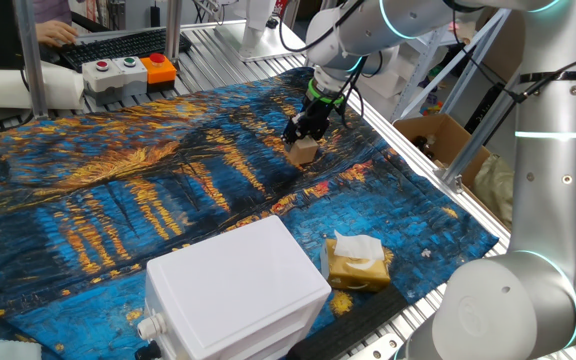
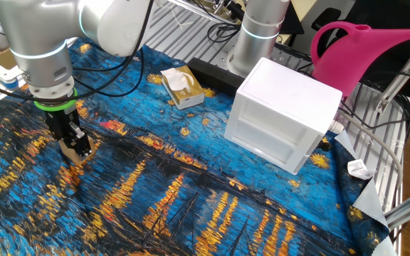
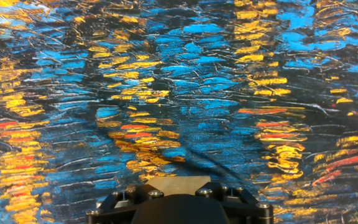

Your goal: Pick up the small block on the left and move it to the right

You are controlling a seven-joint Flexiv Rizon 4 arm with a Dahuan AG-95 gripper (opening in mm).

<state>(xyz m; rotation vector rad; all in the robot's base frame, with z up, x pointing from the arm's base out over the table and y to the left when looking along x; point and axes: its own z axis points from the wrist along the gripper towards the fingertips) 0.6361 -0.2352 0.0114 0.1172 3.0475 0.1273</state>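
Observation:
The small block [image 1: 304,151] is a plain tan cube held between the fingers of my gripper [image 1: 303,136] over the blue and yellow painted cloth [image 1: 168,190]. It is close to the cloth; I cannot tell whether it touches. In the other fixed view the gripper [image 2: 73,142] is shut on the block [image 2: 75,152] at the far left. In the hand view the block's tan top [image 3: 179,184] shows at the bottom edge just above the black gripper body; the fingertips are hidden.
A large white plastic box [image 1: 233,290] stands at the cloth's near edge. A yellow-brown packet with white tissue [image 1: 356,262] lies beside it. A cardboard box [image 1: 438,140] sits off the table. A pink watering can [image 2: 369,50] stands behind the white box [image 2: 283,114].

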